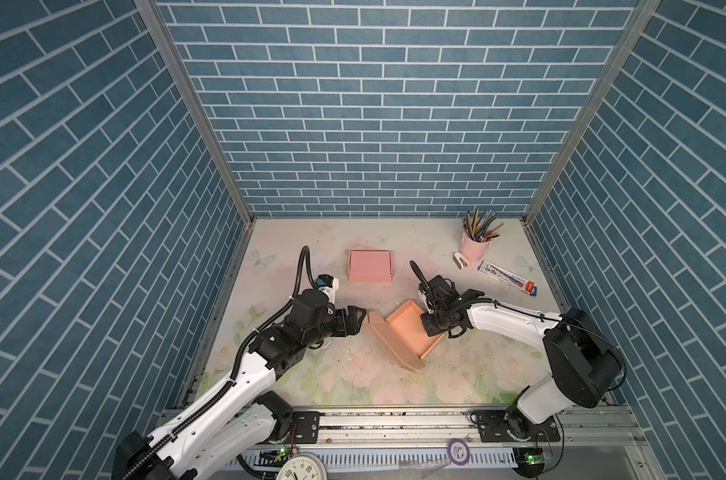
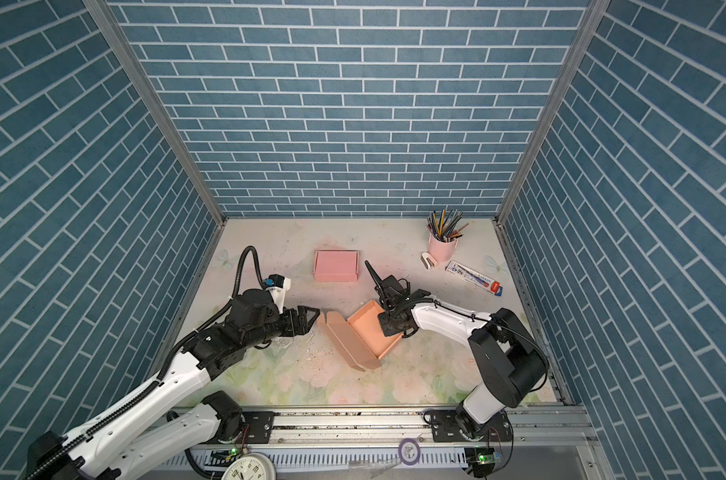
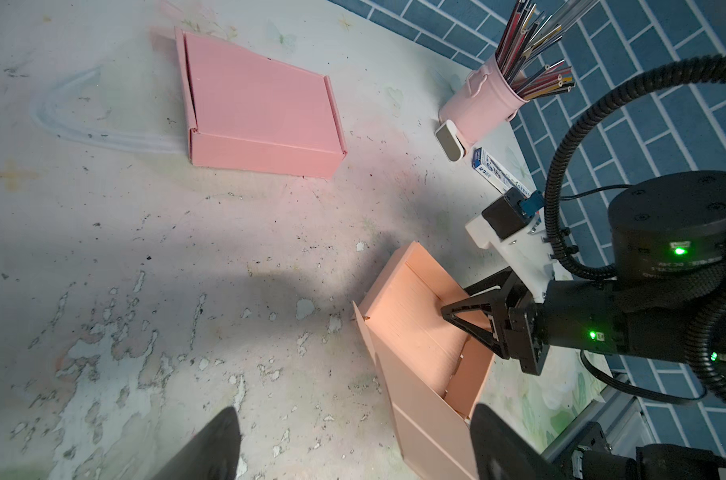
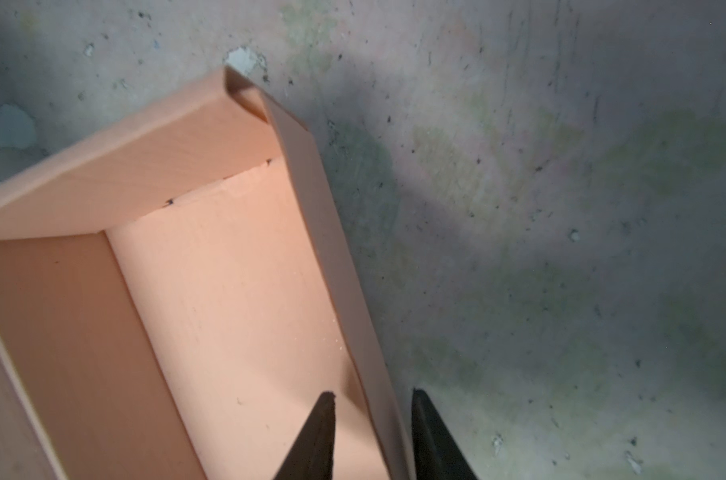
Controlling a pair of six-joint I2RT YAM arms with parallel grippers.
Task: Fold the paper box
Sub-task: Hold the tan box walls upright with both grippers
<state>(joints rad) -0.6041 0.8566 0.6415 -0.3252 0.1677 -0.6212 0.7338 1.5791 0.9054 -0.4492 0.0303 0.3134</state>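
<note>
Midway across the bench (image 1: 344, 386), peach paper box (image 1: 413, 332), tray formed, lid (image 1: 394, 347) standing open: right gripper (image 4: 372, 401), fingers astride one side wall, clamping undeterminable; left gripper (image 1: 362, 321), fingers spread wide, empty beside the lid's corner; next, probably, lid pushed over and tucked.
</note>
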